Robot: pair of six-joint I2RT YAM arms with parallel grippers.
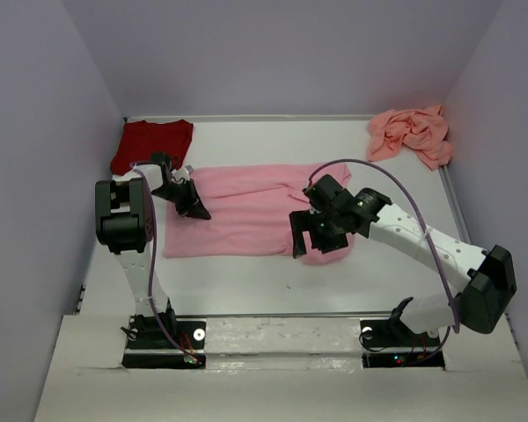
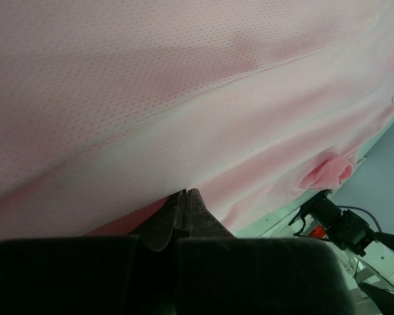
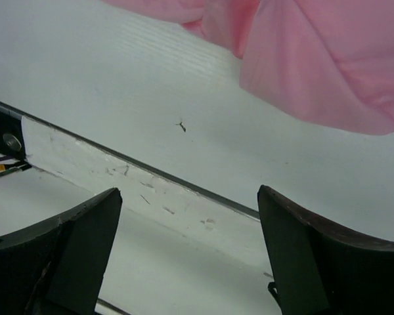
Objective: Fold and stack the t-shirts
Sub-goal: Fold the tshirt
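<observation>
3 tees on table [image 1: 334, 286]: 1 light pink tee [image 1: 246, 207] spread flat mid-table, bunched at rt end; 1 dark red tee [image 1: 154, 142] folded, far-left corner; 1 salmon tee [image 1: 411, 132] crumpled, far-right corner. The left gripper [image 1: 192, 204] is closed tight, tips at pink cloth, pinch unclear; right gripper [image 1: 310, 237] gapes wide, empty, at bunched end.

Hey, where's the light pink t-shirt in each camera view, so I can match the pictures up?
Top view: the light pink t-shirt lies spread flat at the centre of the picture.
Left wrist: the shirt fills nearly the whole frame, seen close up.
Right wrist: only a bunched corner of the shirt shows, top right.
Shared landmark: the white table bordering the shirt's edge.
</observation>
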